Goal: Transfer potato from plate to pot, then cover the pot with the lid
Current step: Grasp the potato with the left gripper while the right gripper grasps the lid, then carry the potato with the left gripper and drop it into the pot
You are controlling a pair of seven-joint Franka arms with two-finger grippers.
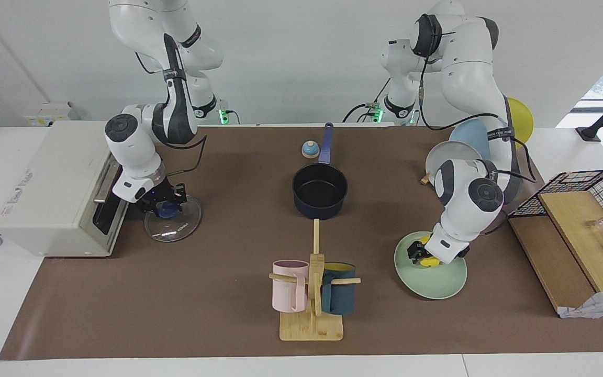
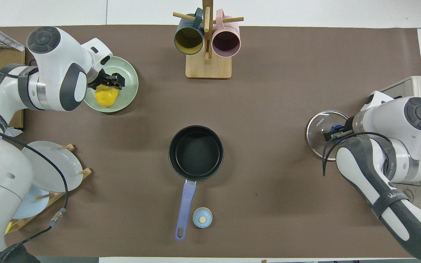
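Brown worktop (image 1: pixel 176 314) is carrying everything. Navy pot (image 1: pixel 320 191) is sitting mid-worktop, between both grippers. Mint plate (image 1: pixel 437 283) is lying under the left gripper (image 1: pixel 421 255), which is touching the yellow potato (image 2: pixel 106 96), grip unclear. Right gripper (image 1: pixel 168 201) is clamping the glass lid (image 1: pixel 173 222) by its knob.

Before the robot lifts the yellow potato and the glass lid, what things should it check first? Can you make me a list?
1. Potato lying on the mint plate: ok.
2. Left gripper down at the potato: ok; firm hold: cannot tell.
3. Right gripper shut on the lid's knob: ok; lid lying flat on the table.
4. Pot empty and uncovered: ok.
5. Open table between plate and pot: ok.
6. Bell beside the pot's handle, away from the rim: ok.
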